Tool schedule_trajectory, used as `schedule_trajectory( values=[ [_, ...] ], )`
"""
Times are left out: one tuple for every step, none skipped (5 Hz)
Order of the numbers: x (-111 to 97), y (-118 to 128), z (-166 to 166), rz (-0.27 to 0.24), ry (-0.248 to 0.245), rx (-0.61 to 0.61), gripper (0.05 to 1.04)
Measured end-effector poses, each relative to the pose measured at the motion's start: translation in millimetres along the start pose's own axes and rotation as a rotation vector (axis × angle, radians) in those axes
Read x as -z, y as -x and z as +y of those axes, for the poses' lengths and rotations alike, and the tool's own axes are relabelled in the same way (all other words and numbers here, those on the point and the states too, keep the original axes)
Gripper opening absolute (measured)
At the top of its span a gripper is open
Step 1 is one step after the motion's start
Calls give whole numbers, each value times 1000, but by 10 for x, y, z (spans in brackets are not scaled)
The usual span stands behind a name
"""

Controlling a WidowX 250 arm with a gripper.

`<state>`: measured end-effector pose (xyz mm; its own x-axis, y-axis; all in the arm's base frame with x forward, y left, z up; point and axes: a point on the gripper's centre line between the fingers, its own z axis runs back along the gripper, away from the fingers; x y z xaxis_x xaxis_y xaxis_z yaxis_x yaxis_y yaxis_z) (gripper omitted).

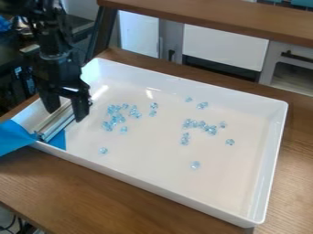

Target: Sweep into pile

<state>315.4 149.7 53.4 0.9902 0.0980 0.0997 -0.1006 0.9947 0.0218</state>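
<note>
Wooden bench (92,192) comes first from where I'm standing, its grain running under the near wall of a big white tray (153,183). One corner of that tray points towards me, down at the lower right. Pale blue, glassy beads (114,121) lie loose on the tray floor, and they haven't been brought into one heap. A good many bunch up left of the middle, with a few more just to their right. Another bunch (200,124) straggles across the right half, a couple sitting just below it. Then there are the odd ones out: a bead (103,150) near the near wall on the left, one (195,165) nearer me right of the middle, one (229,142) over to the right, and a few (202,105) towards the far side.

At the tray's left end the black arm (58,52) hangs down, its tool (66,115) right at a silvery bar (54,122) that lies aslant there. Whether the tool is clenched on that bar or released, I can't tell. Blue sheet material (15,138) shows by the bar's near end, spreading over the tray wall. Behind everything stand white cabinets (223,48), below a wooden ledge (202,16).
</note>
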Motion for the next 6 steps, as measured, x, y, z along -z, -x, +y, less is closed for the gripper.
schedule_trajectory(
  values=[
    [37,-15,-22,30,-31,-3,926],
    [70,-34,2,53,-41,-15,674],
    [75,-33,-36,62,-39,0,390],
    [71,-18,-185,92,-7,13,362],
    [3,-129,-298,90,12,-7,362],
    [88,-191,-402,132,23,-47,362]
  ],
)
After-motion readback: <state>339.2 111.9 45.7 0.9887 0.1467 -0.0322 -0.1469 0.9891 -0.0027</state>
